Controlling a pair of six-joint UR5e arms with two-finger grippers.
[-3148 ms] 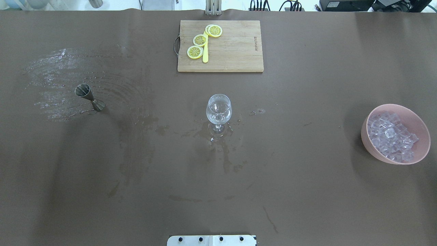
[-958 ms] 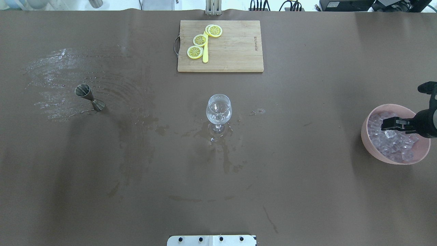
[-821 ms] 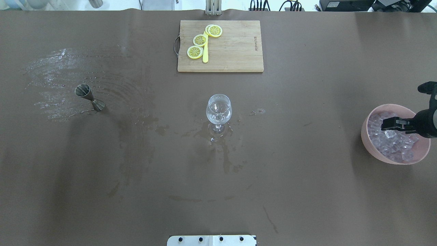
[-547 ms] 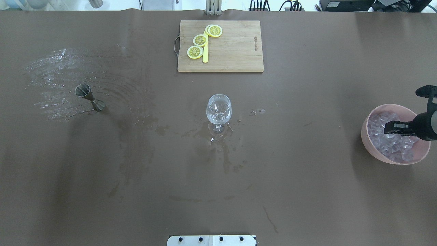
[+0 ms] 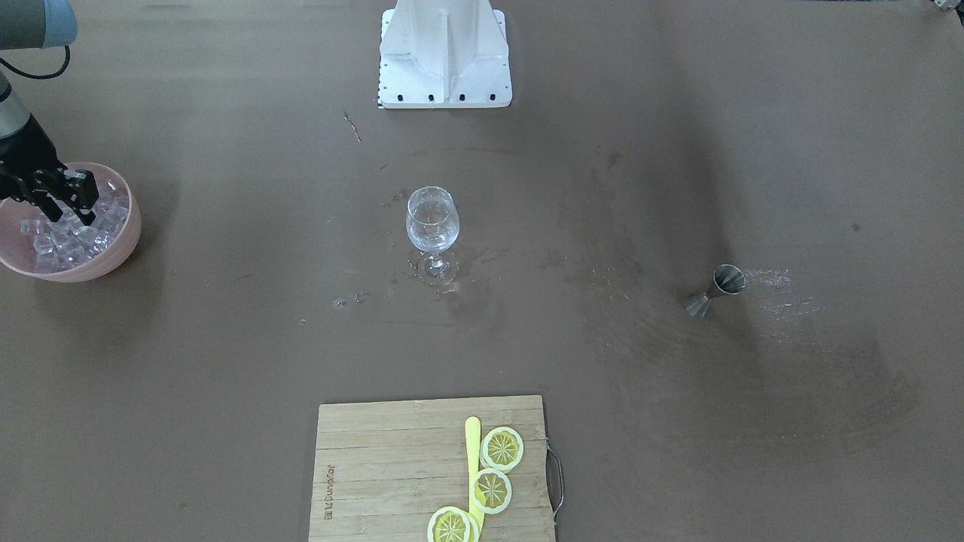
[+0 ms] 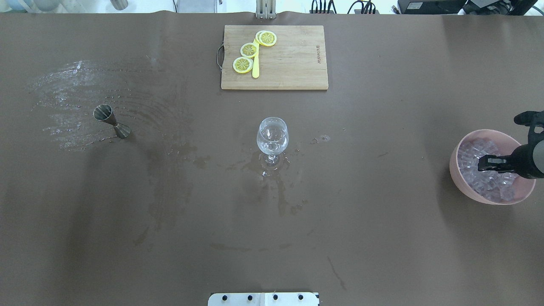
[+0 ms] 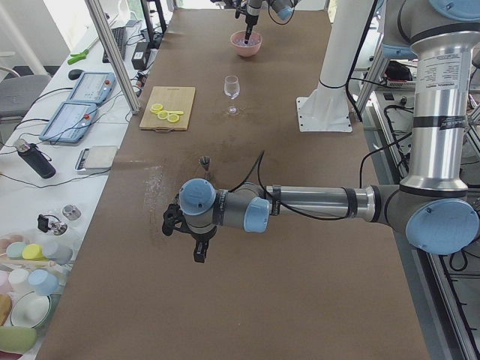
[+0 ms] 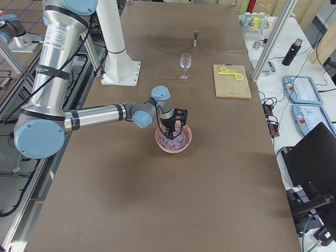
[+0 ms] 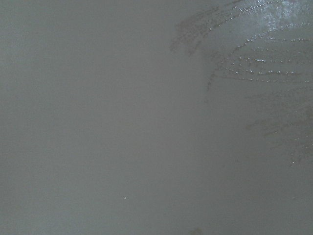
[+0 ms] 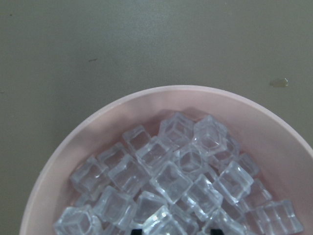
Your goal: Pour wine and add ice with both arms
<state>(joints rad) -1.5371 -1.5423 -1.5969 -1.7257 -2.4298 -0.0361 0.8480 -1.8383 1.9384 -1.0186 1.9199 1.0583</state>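
Observation:
Many small clear ice cubes (image 10: pixel 171 176) fill a pink bowl (image 6: pixel 463 187) at the table's right end. My right gripper (image 6: pixel 481 163) hangs over the bowl, half open and closing, with its fingertips down among the ice; it also shows in the front view (image 5: pixel 68 202). It holds nothing that I can see. A clear stemmed glass (image 6: pixel 272 136) stands upright mid-table on a wet patch. A metal jigger (image 6: pixel 111 121) stands on the left. My left gripper (image 7: pixel 196 251) shows only in the exterior left view, low over bare table near the jigger; I cannot tell whether it is open.
A wooden cutting board (image 6: pixel 289 63) with lemon slices (image 6: pixel 248 50) and a yellow stick lies at the far edge. The white stand base (image 5: pixel 444 68) sits at the robot's side. Wet streaks (image 6: pixel 76 97) spread around the jigger.
My right arm came in from the right edge over the pink bowl, then lowered its gripper into the ice. The glass, jigger and board have not moved.

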